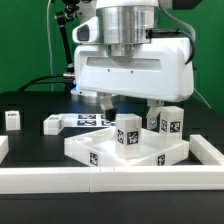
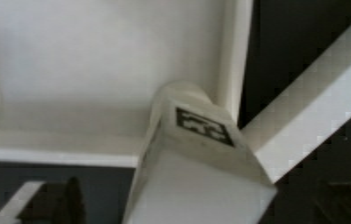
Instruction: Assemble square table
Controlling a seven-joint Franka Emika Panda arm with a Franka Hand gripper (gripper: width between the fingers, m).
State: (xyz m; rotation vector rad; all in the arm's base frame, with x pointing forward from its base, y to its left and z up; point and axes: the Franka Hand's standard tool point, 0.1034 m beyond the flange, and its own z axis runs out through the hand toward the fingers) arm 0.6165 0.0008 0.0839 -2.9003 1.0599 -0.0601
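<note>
At the table (image 1: 30,140) edge nearest the exterior camera, tight to the white rail (image 1: 110,182), sits the square slab (image 1: 100,152). One leg (image 1: 127,134) stands on its near corner, and a second leg (image 1: 171,124) stands on it toward the exterior view's right. Tool (image 1: 130,104) hangs directly over the first leg, jaws apart, gripping nothing. Wrist view looks down that leg's tagged face against the slab, no pinch visible. A loose leg (image 1: 52,124) and a fourth leg (image 1: 12,120) lie well apart from the slab, toward the table edge at the exterior view's left, with the marker board (image 1: 92,120) just behind the slab. Reads as two of four legs on. Next move: lift straight up without clipping the leg, then cross to the loose leg and close on it squarely.
</note>
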